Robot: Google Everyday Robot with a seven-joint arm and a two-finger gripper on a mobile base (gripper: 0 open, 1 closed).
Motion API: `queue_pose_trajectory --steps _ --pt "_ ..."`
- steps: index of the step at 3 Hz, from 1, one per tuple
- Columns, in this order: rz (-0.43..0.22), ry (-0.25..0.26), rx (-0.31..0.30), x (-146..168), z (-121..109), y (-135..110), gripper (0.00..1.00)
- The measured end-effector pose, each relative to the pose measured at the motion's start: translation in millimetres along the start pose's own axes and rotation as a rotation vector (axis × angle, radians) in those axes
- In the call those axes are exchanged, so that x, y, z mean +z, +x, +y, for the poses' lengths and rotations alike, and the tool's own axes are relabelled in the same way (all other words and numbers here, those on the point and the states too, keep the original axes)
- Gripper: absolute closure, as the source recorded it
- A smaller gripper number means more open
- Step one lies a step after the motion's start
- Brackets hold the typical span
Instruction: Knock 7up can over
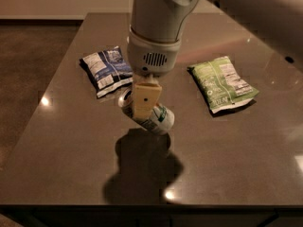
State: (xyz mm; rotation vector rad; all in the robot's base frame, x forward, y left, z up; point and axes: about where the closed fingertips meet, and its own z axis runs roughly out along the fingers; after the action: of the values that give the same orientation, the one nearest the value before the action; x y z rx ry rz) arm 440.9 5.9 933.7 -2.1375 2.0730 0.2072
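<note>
Gripper: the gripper (144, 109) hangs from the thick white arm (158, 27), low over the middle of the dark desk (236, 145), right at the can.
Fingers: one tan finger (144, 100) points down across the front of the can. The other is hidden, so I cannot tell whether the fingers are wide, narrow or closed on the can.
7up can: the 7up can (158, 119) sits directly behind the visible finger, which covers its middle. It is not upright. Its silver top shows up and to the left of the finger, and its pale green and white body runs down and to the right of it. It is tipped above the desk, not resting on it.
Blue chip bag: the blue chip bag (108, 70) lies flat, up and to the left of the fingers, near them but apart from the can.
Green chip bag: the green chip bag (221, 83) lies flat, well to the right of the fingers and slightly farther back.
Shadow: a dark shadow (142, 167) spreads on the desk just below the fingers, towards the near edge.
</note>
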Motion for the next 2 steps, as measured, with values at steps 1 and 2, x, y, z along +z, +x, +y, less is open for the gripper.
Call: queue_pose_trajectory --steps 1,2 --pt "0.015 -0.015 -0.022 12 1 -5 0.15" --pt "0.015 -0.065 -0.032 41 -2 -11 0.00"
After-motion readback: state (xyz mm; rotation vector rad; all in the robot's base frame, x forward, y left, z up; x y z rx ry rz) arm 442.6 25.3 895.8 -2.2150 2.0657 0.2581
